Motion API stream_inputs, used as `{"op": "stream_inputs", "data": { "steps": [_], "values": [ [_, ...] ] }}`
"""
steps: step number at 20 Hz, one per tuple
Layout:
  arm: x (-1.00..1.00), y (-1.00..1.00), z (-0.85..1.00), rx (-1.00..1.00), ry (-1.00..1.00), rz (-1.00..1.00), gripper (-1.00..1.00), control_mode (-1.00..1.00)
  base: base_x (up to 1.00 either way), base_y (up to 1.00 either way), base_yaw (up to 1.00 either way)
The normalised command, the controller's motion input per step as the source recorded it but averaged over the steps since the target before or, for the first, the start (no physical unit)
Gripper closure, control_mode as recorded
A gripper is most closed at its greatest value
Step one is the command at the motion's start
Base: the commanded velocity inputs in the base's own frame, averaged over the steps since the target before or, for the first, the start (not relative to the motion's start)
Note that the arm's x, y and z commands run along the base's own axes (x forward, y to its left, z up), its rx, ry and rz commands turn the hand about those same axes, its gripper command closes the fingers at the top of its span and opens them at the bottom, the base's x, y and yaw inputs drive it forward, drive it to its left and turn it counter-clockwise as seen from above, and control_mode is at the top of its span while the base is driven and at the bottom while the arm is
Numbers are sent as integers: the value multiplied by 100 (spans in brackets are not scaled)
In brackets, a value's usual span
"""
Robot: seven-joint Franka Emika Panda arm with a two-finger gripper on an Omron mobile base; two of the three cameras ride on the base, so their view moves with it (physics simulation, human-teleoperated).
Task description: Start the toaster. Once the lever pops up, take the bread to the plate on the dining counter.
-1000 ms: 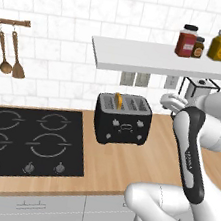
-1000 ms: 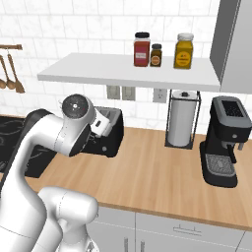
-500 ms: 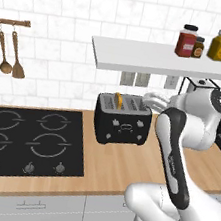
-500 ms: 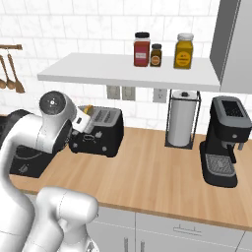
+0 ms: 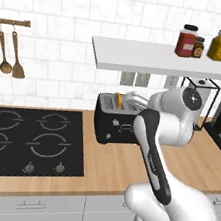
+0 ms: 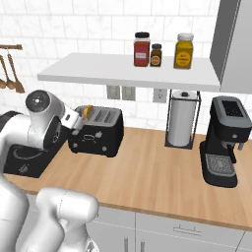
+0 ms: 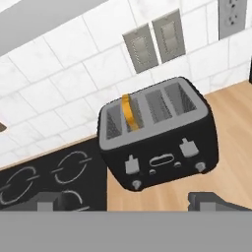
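A: The boxy black toaster (image 7: 160,142) looks like glossy plastic, with a matt grey top plate around its 4 slots.
B: And the light wood worktop (image 6: 147,167) it sits on is smooth, faintly grained. The white tiled wall (image 5: 70,25) has a marbled sheen.

The arm (image 5: 156,140) is showing glossy white, rounded shells joined by dark grey bands at the joints. A long black strip with faint light lettering is running along the forearm. A round grey cap with a small centre dot is closing the wrist joint (image 6: 38,101). The tool (image 7: 135,203) is showing two small dark grey, blocky finger tips (image 7: 211,201)
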Motion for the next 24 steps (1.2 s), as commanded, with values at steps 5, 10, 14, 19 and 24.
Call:
{"op": "stream_inputs", "data": {
  "steps": [5,10,14,19,24],
  "values": [
    [61,0,-12,-2,1,3,-100,-100,0,0,0],
    [39,0,-30,-12,7,2,-100,-100,0,0,0],
    [17,0,-17,-9,3,0,-100,-100,0,0,0],
    [37,0,-4,0,0,0,-100,-100,0,0,0],
    [40,3,-4,-3,2,0,-100,-100,0,0,0]
  ]
}}
